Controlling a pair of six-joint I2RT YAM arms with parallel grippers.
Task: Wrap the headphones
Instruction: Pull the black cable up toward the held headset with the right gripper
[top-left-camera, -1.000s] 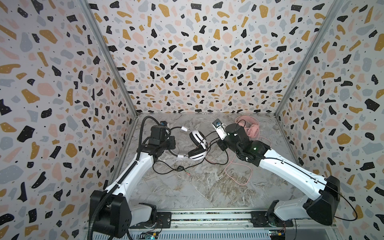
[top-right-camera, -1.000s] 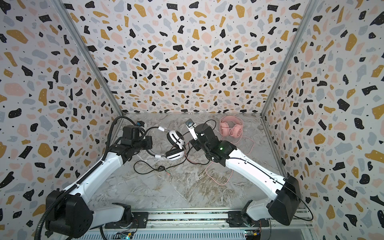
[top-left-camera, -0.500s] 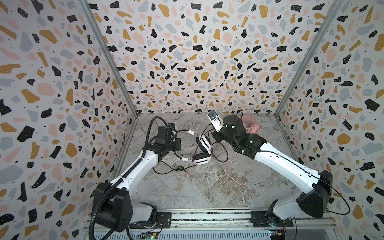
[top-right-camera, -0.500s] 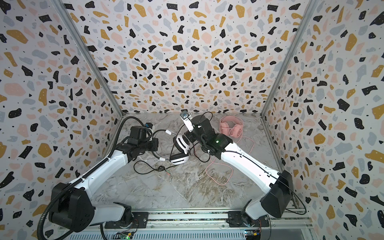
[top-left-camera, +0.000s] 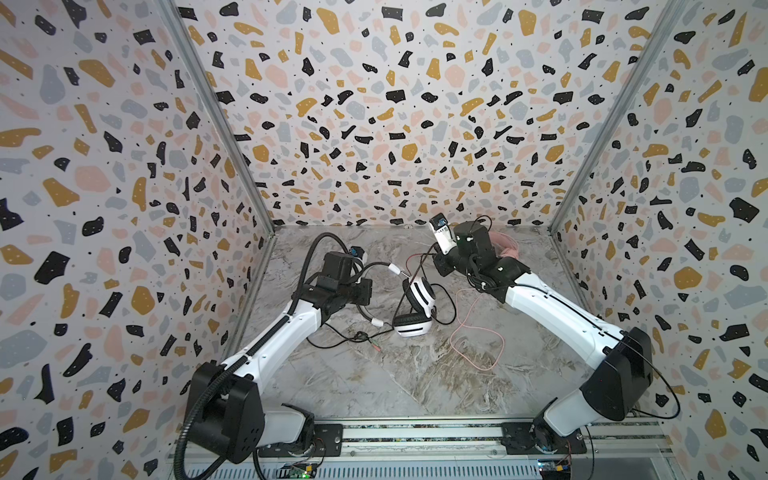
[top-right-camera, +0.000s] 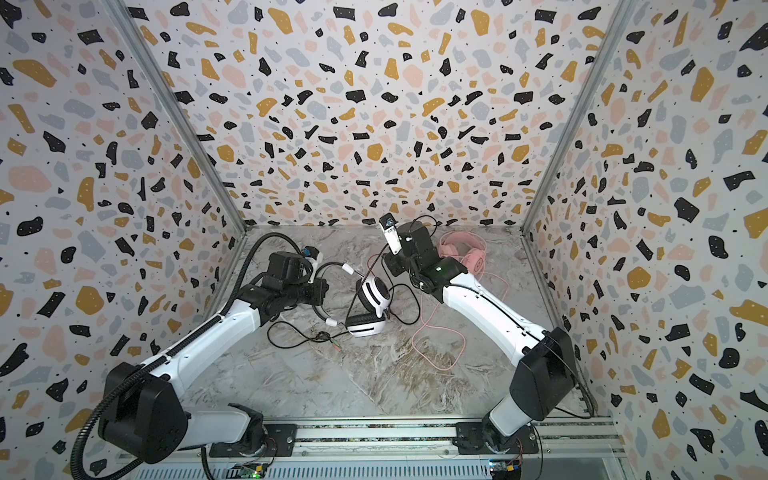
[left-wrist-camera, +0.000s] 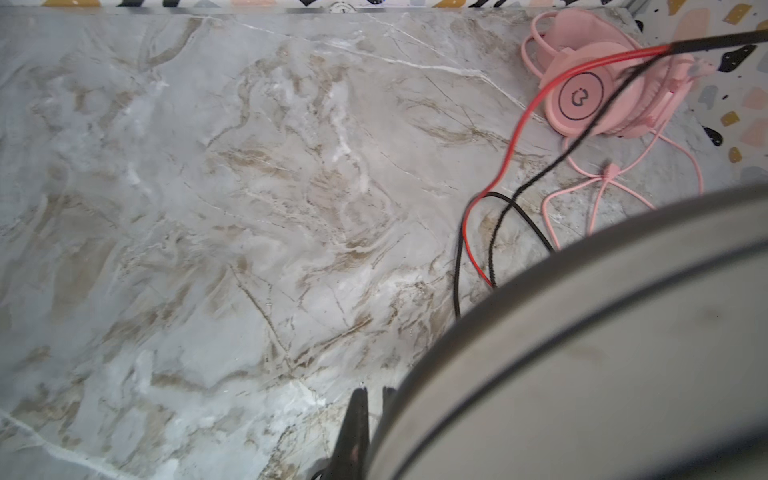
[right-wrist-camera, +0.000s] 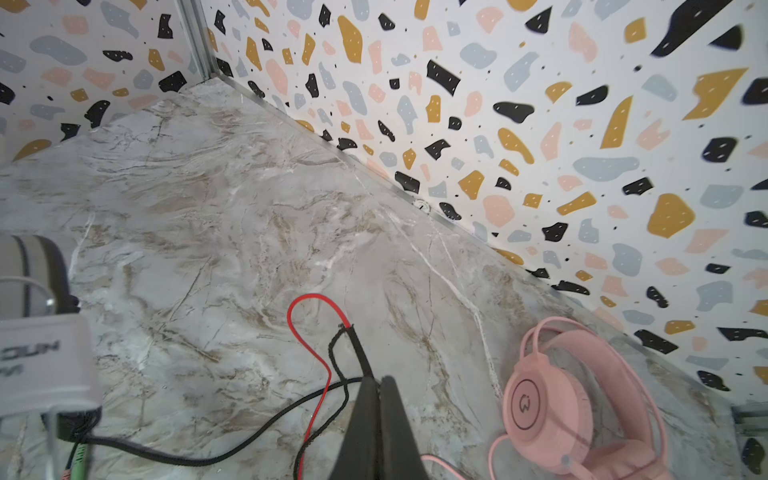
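In both top views the left arm reaches from the lower left up to the middle left of the marble table. The left gripper is clenched. In the left wrist view its two dark fingers stand almost pressed together at the lower edge, just beside the big blurred headband of the white headset.

In a top view the thin black headband of the white headset runs into that gripper, which appears to hold the headset by the band. The headset sits at the centre of the frame. One striped earcup stands on edge and the other lies on the table just below it.

Up and to the right, near the back wall, the right gripper is clamped on the black cable. In the right wrist view the cable's sheath sticks out past the closed jaws, and a red wire loops out of its end.

Further right, the pink headset lies by the back right corner, apart from both grippers. The right arm partly hides it in a top view. Its pink cable sprawls in a loose loop on the table at centre right, below the right forearm.
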